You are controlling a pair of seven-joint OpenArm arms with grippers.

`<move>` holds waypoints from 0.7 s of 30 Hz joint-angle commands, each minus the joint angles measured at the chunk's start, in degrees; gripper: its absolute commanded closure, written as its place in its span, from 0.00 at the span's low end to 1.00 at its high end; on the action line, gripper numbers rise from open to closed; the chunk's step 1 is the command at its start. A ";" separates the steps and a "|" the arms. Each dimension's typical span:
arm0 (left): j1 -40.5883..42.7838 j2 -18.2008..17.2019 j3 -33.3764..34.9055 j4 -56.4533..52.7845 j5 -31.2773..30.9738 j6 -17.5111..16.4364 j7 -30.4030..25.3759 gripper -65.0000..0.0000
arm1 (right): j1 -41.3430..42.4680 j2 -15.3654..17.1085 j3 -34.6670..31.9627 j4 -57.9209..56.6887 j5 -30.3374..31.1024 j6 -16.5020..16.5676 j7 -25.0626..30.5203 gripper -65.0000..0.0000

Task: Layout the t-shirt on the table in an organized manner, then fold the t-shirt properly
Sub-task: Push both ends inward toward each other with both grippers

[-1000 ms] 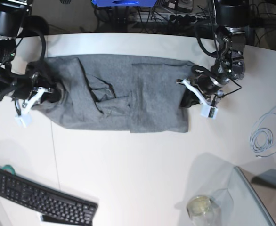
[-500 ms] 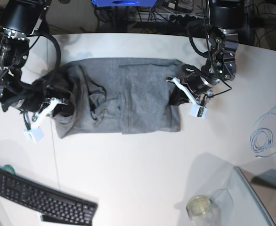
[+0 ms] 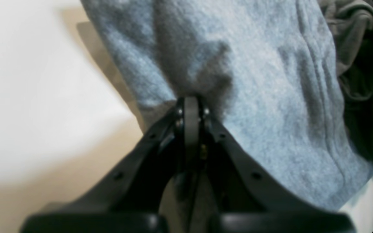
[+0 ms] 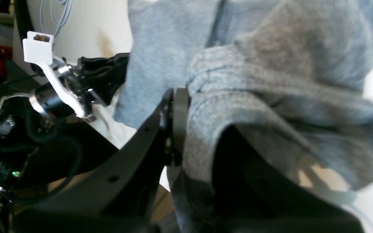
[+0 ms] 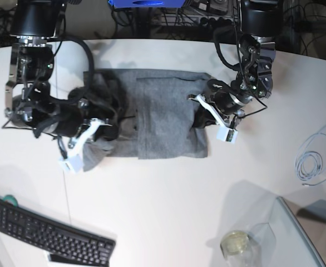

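One soft heather-grey knit t-shirt [image 5: 152, 114] lies bunched and creased across the smooth white table [image 5: 163, 206], between two arms. The left gripper [image 3: 189, 106] is pressed together, pinching the shirt's edge. The right gripper [image 4: 177, 106] likewise pinches a ribbed fold. One black keyboard [image 5: 46, 233] lies near the table's edge; one coiled cable [image 5: 313, 161] lies well apart from the shirt.

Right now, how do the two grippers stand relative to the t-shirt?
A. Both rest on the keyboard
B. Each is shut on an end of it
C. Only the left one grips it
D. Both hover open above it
B: the left gripper pinches the t-shirt, and the right gripper is clamped on bunched fabric at the opposite end.
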 commanded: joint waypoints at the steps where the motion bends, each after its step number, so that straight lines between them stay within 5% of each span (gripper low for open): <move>1: -0.71 -0.15 -0.07 0.79 -0.58 -0.35 -1.05 1.00 | 0.88 -0.89 -1.06 0.96 1.86 0.16 1.27 0.98; 8: -0.71 0.20 2.39 0.79 -0.58 -0.35 -1.05 1.00 | 0.97 -3.09 -6.25 -1.94 1.51 -1.25 1.97 0.98; 21: -0.62 0.11 2.31 0.79 -0.58 -0.35 -1.05 1.00 | 1.41 -2.82 -17.41 -10.12 1.51 -2.13 12.52 0.98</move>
